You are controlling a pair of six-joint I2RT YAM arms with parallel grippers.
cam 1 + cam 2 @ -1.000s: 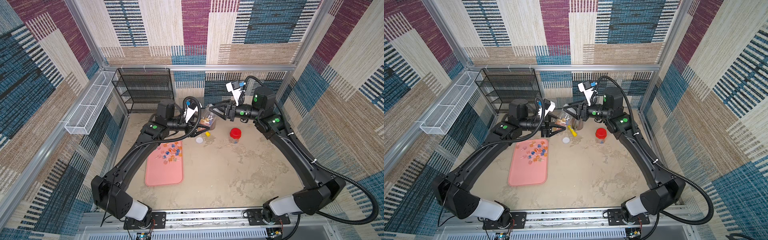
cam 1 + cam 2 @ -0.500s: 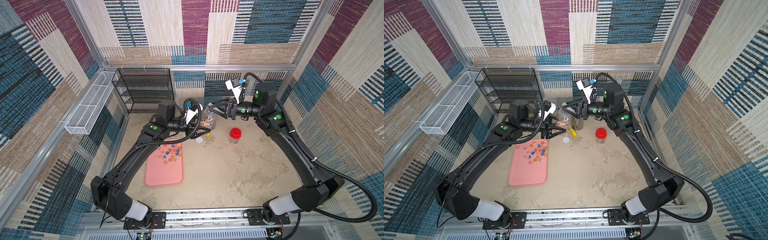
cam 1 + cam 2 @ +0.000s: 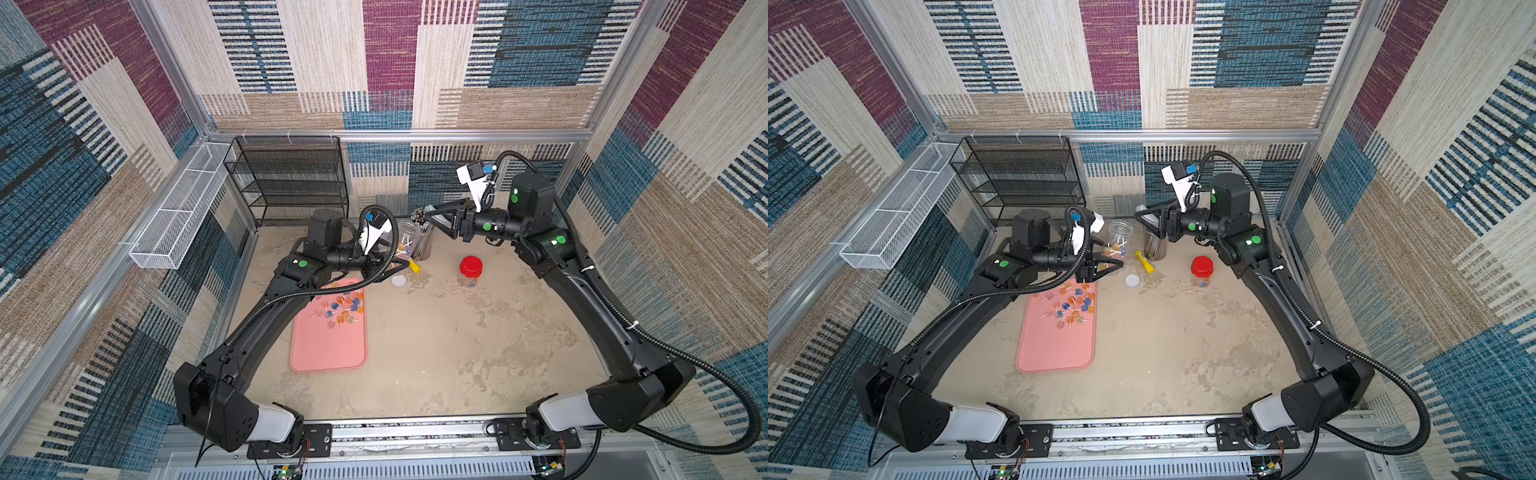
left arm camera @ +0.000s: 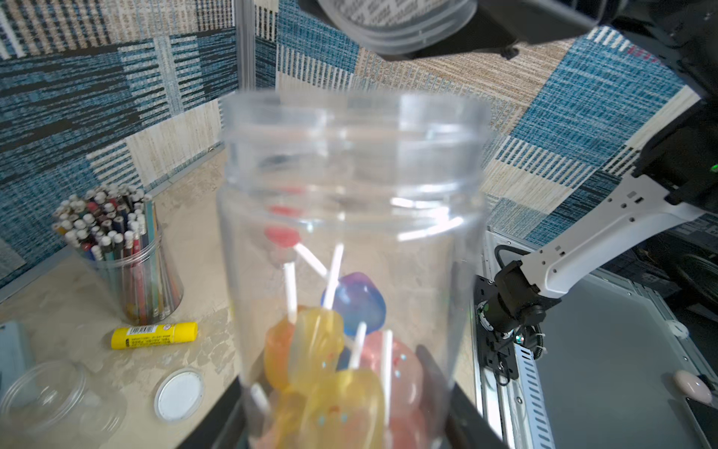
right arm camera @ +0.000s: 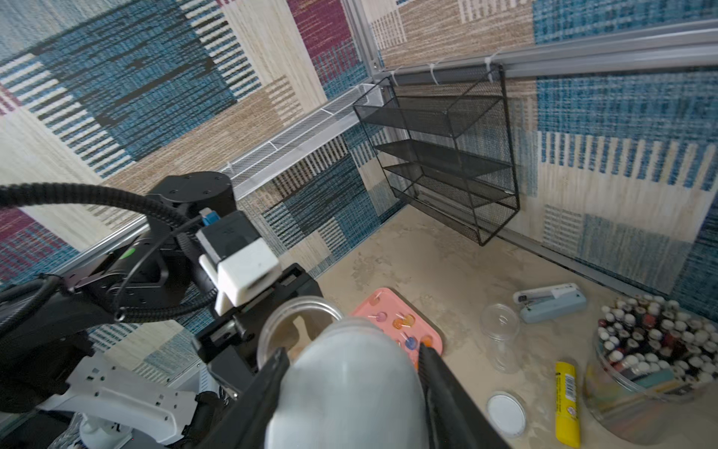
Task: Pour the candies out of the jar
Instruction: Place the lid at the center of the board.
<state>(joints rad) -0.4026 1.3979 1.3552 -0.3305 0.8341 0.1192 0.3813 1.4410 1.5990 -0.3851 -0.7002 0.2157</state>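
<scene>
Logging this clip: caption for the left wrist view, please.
Left gripper holds the open jar, candies low inside it; the lid is off.

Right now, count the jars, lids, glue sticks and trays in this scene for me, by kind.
Jars: 4 (candy jar, pencil jar, red-lidded jar, small clear jar)
Lids: 3 (red lid, white lid, clear lid)
Glue sticks: 1
Trays: 1
Total: 9

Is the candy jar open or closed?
Open. The jar has no lid on its mouth, candies show inside, and the right gripper holds the lid away from it.
</scene>
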